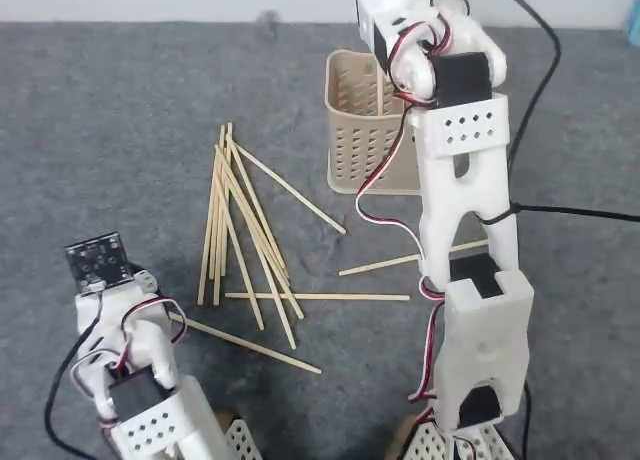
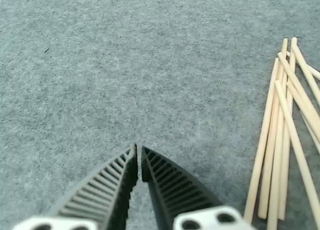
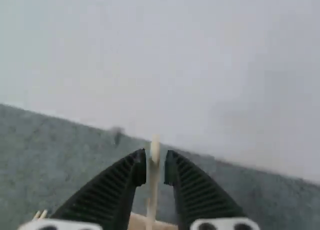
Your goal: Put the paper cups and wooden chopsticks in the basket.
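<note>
Grey carpet (image 1: 100, 130) below; my right gripper (image 3: 154, 159), opening around a wooden chopstick (image 3: 155, 146), has let go of it upright in the basket (image 1: 350, 150).

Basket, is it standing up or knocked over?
Standing up. The basket rests on its bottom on the grey mat, with its open top facing up and its walls straight.
</note>
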